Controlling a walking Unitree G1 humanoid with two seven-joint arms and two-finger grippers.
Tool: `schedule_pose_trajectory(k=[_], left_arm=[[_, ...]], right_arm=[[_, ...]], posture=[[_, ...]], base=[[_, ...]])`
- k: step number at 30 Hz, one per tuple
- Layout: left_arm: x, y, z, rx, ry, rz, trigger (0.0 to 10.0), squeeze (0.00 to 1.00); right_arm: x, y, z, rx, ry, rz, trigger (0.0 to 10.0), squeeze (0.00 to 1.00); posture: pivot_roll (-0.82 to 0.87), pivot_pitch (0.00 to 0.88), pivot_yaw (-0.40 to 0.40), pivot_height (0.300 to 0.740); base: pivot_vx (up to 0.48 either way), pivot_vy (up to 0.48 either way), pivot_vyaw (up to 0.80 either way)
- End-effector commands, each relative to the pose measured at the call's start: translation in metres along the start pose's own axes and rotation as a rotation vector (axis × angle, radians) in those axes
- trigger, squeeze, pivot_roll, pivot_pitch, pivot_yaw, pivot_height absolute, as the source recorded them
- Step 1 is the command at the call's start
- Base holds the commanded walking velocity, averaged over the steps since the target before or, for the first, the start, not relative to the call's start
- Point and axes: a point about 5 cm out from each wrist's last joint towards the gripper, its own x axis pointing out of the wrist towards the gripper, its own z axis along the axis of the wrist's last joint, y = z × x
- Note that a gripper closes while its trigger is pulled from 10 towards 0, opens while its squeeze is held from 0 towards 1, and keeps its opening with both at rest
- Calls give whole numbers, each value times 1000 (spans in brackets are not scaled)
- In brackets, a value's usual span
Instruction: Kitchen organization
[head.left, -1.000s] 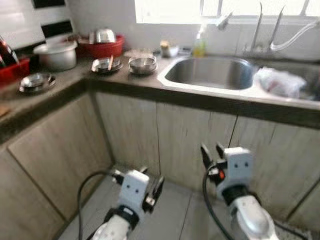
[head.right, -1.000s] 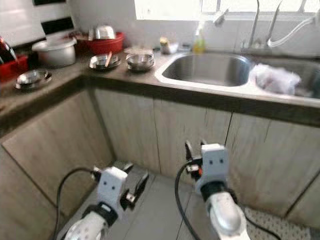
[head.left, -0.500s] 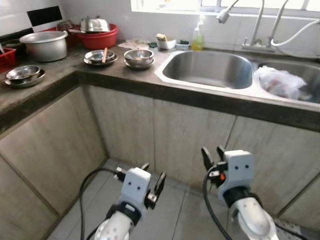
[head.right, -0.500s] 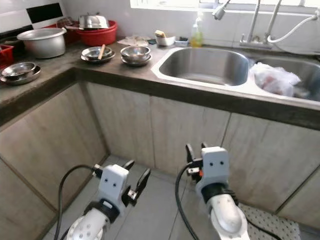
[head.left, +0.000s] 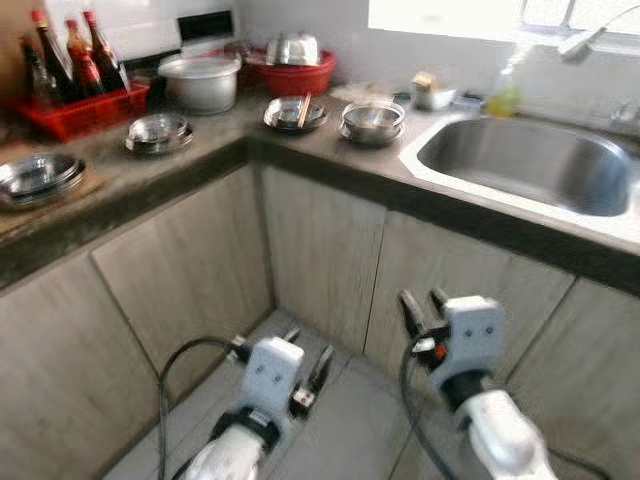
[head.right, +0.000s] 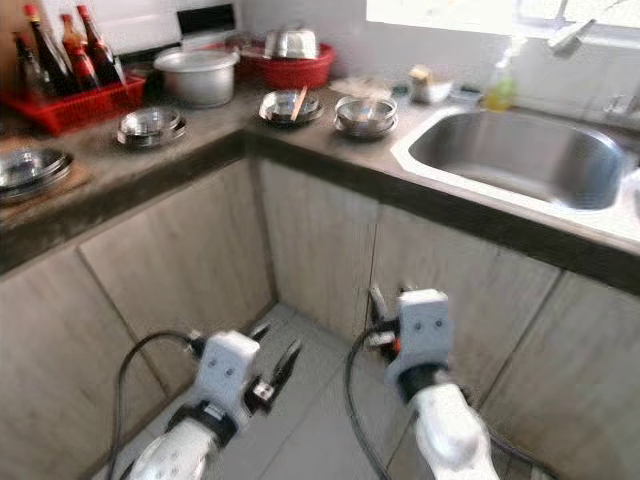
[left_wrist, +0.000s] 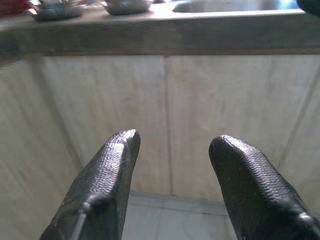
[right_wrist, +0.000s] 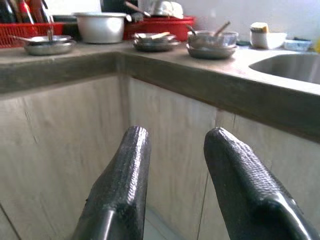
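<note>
Pincers both low before the cabinet doors, below the tabletop (head.left: 200, 165), holding nothing. Left eye view: left pincer (head.left: 307, 362) fingers parted, over the grey floor tiles; right pincer (head.left: 418, 305) fingers parted, raised in front of the cabinet under the sink (head.left: 530, 165). On the tabletop left of the sink: two stacks of steel bowls (head.left: 372, 121), one with a wooden stick; behind them a red basin (head.left: 292, 72) carrying a steel pot. Further from the sink, a white pot (head.left: 203, 80), steel plates (head.left: 157, 131), a red crate of dark bottles (head.left: 75, 75). Soap bottle (head.left: 505, 92) behind the sink's rim. Picture slightly blurred. Left wrist view: fingers (left_wrist: 107, 180) apart, wood-grain cabinet doors ahead. Right wrist view: fingers (right_wrist: 125, 190) apart, tabletop edge above them, bowls and white pot on it.
</note>
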Motion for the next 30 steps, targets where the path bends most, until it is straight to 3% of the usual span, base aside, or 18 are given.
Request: schedule_pose_trajectory(k=[1, 20, 30], left_arm=[[1, -5, 2, 0, -9, -14, 10000, 0], [2, -6, 3, -4, -8, -18, 10000, 0], [2, -6, 3, -5, -6, -15, 10000, 0]], right_arm=[[0, -5, -1, -18, 1, -22, 10000, 0], [4, -6, 2, -36, -17, -27, 10000, 0], [7, -9, 4, -34, -21, -47, 10000, 0]], posture=[[30, 0, -11, 740], [32, 0, -14, 740], [32, 0, -16, 740]], base=[[300, 0, 800], [298, 0, 800], [298, 0, 0]])
